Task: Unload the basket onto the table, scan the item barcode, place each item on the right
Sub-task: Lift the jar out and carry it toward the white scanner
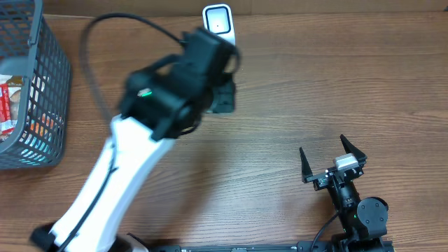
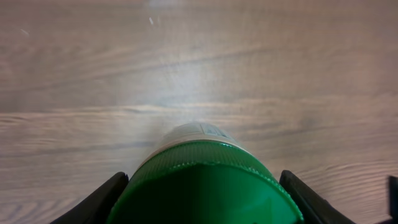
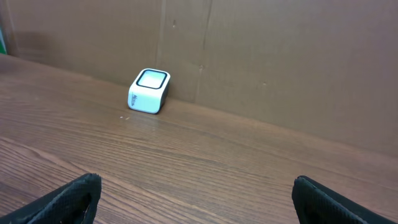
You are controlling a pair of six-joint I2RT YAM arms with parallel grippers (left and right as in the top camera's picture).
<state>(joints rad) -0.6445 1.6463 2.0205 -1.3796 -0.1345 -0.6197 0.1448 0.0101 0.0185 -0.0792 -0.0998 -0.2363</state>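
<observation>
My left gripper is shut on the item, a container with a ribbed green cap and a pale body pointing away over the bare tabletop. Its black fingers press the cap from both sides. No barcode can be made out. In the overhead view the left gripper hangs just in front of the white scanner, and the arm hides the item. The right wrist view shows the scanner standing by the back wall. My right gripper rests open and empty at the front right.
A grey plastic basket holding packaged goods stands at the left edge. A brown wall runs behind the scanner. The left arm's black cable loops over the table's back left.
</observation>
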